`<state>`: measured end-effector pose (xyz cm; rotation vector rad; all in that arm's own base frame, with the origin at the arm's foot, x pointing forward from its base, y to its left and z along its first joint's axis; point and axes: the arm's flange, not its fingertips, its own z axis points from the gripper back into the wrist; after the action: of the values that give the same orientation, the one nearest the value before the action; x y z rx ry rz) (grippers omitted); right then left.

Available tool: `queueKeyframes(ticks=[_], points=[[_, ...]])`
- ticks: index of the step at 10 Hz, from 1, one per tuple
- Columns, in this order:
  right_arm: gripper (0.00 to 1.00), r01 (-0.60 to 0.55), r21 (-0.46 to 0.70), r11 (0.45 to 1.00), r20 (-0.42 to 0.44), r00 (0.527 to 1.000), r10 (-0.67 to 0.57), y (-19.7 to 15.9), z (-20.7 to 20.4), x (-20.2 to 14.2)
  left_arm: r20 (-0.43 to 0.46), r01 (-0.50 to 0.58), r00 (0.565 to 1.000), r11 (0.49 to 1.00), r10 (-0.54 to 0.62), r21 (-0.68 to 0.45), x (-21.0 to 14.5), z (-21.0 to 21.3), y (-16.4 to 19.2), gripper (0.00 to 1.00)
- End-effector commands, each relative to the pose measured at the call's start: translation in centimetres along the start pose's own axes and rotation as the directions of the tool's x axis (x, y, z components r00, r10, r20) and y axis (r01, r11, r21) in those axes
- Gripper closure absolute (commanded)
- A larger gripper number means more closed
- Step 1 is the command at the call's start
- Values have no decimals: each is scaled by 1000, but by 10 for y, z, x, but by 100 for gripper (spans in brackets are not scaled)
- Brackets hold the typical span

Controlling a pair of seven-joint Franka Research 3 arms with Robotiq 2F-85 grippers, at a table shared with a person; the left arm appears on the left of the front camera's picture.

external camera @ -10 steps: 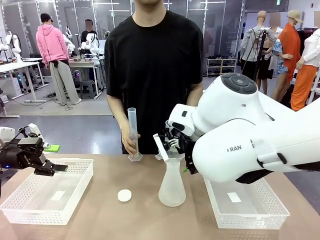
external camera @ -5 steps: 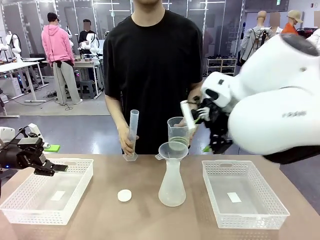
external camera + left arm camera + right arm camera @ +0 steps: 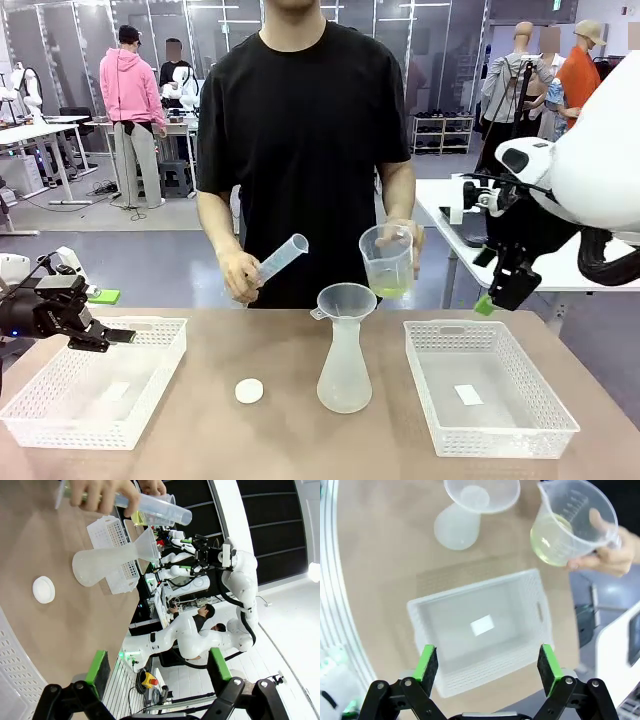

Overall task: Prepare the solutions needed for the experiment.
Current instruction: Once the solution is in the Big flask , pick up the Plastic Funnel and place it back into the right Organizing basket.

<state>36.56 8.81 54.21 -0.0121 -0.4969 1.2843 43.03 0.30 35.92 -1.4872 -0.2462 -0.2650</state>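
Solutions [image 3: 389, 291] lie as a shallow pale yellow layer in the bottom of a clear beaker [image 3: 386, 258]. The person's hand [image 3: 407, 243] holds the beaker in the air over the far side of the desk [image 3: 250, 440], just right of the funnel [image 3: 346, 299] and a little higher. The funnel sits in the neck of a frosted conical flask [image 3: 344, 375] standing upright near the middle of the desk. The person's other hand [image 3: 238, 276] grips a measuring cylinder [image 3: 283, 255] by its lower end; it is tilted with its open mouth up and to the right, towards the beaker but apart from it. A round white cap [image 3: 249, 391] lies flat on the desk, left of the flask. The left basket [image 3: 150, 325], white mesh, stands at the left of the desk and the right basket [image 3: 495, 443] at the right, each with a small white slip on its floor. The left pincer [image 3: 157, 666] hovers over the left edge of the left basket, fingers spread, holding nothing. The right pincer [image 3: 487, 663] hangs raised at the right, well above the right basket, fingers spread wide and empty
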Motion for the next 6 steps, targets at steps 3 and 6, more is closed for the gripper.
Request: queueKeyframes(ticks=[3, 6], points=[[0, 0, 0, 1000, 0, 1000, 0, 0, 0, 0, 0, 5, 1000, 1000, -5, -1, -1, 0, -3, 0], [0, 12, 5, 1000, -8, 1000, -12, 4, 3, 3, 0, 5, 1000, 1000, -5, -1, -1, 0, -3, 0]])
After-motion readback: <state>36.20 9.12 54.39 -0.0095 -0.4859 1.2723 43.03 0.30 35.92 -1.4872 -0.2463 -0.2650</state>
